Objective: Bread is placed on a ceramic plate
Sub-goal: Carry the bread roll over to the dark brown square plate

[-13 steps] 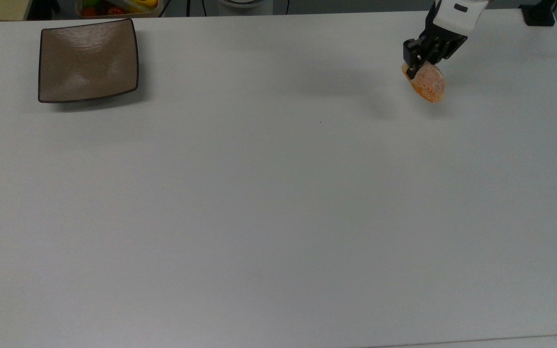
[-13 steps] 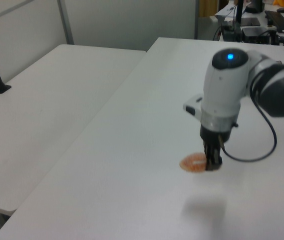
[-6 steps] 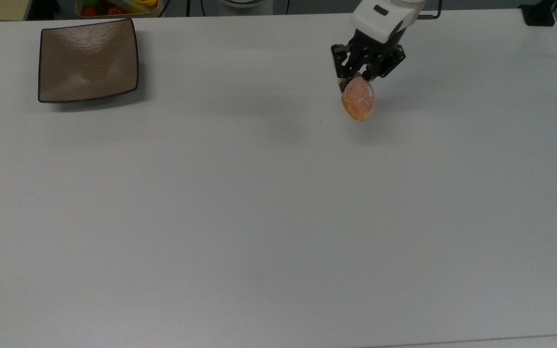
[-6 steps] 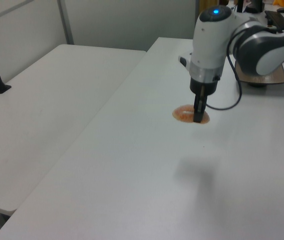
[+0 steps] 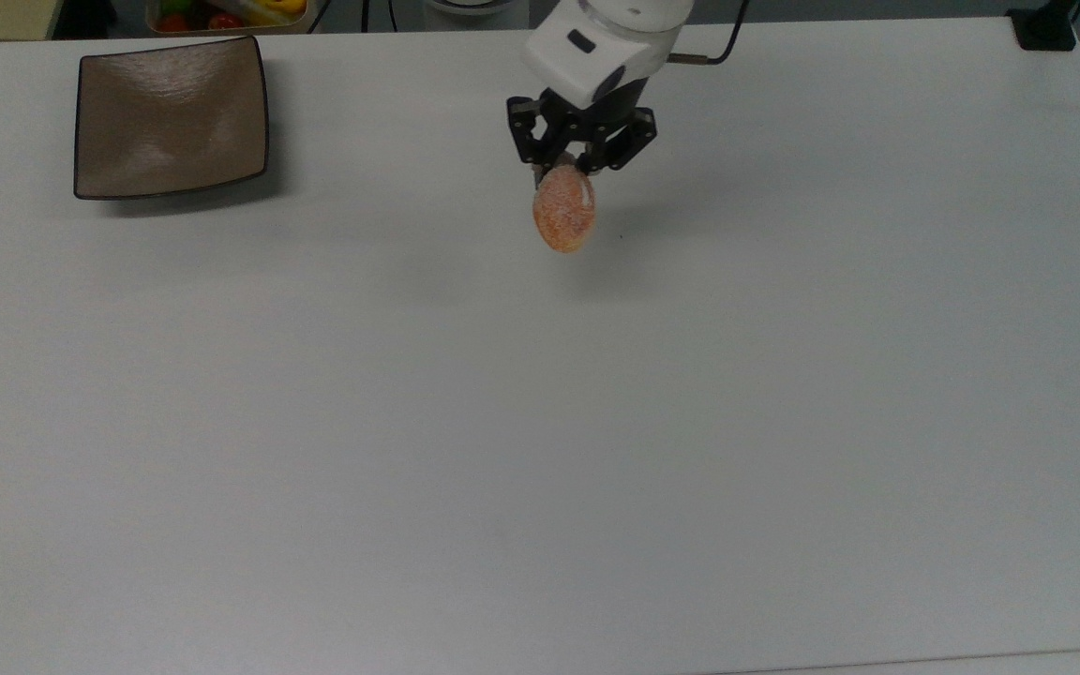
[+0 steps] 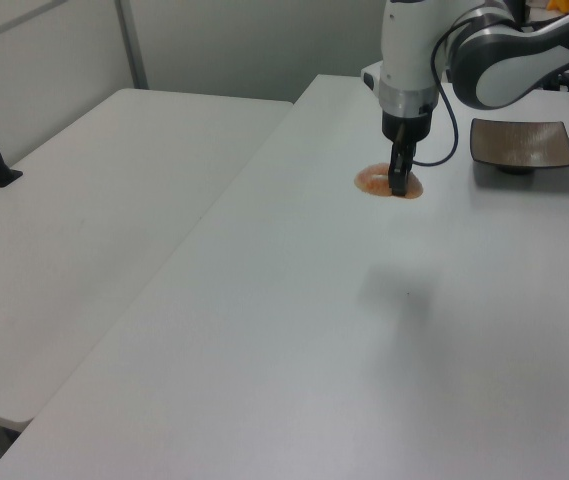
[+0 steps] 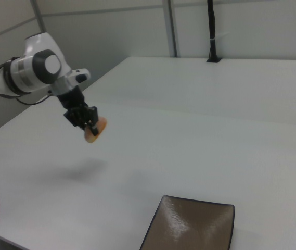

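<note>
- Bread (image 5: 564, 210): small oval orange-brown bun w/ pale speckled crust, hanging in the air above the white table (image 5: 540, 422), well clear of the surface – shadow sits on the tabletop apart from it in the right view.
- Gripper (image 5: 566, 172): fingers clamped on the bun's upper end; most of the bun sticks out below the fingertips in the top view. Left view shows the fingers pointing straight down w/ the bun held between them.
- Ceramic plate (image 5: 171, 114): square glossy brown, dark rim, nothing on it; sits near the top view's upper-left corner of the table. Bun is well apart from it, roughly mid-table along the far edge.
- Step in hand, as I judge it: carry phase – pick is done, bun in transit toward the plate, placing not yet done.
- Next move calls for: travel toward the top view's left until the bun is over the plate's centre, keep height so it clears the upturned rim, then lower & let go.
- Risk: grip is on one end only, so the bun could swing or slip; plate looks slick, so a low release is better than a drop.
</note>
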`<act>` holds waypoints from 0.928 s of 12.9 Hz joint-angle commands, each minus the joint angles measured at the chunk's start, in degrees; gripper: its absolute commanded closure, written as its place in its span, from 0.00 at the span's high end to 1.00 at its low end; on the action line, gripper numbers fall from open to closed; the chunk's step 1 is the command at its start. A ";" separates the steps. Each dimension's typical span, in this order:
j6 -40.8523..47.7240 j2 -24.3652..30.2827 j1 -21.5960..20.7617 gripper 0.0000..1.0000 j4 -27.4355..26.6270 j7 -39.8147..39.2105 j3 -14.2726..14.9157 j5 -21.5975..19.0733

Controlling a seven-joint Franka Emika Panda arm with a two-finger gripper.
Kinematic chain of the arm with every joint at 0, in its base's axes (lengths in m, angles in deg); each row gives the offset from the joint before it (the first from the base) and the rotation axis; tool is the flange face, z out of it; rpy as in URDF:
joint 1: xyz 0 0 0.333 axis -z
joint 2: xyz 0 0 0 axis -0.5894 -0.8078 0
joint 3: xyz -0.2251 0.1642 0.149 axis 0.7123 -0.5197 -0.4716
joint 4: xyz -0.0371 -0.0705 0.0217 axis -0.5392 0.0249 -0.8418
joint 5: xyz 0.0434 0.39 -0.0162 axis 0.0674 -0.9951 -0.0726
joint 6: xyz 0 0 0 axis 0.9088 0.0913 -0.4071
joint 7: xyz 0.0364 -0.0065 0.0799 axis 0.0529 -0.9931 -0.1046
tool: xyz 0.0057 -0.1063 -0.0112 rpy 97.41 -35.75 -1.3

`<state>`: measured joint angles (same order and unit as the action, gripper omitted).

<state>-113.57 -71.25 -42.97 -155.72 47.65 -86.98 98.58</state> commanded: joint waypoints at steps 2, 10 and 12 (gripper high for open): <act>3.97 3.68 1.75 0.32 -0.99 -8.55 6.38 -1.46; 4.50 5.26 3.78 0.32 -1.77 -21.64 20.88 -4.45; 4.59 5.35 4.66 0.32 -4.66 -25.07 22.90 -4.45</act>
<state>-110.05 -67.89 -38.84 -156.23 27.07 -66.01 95.47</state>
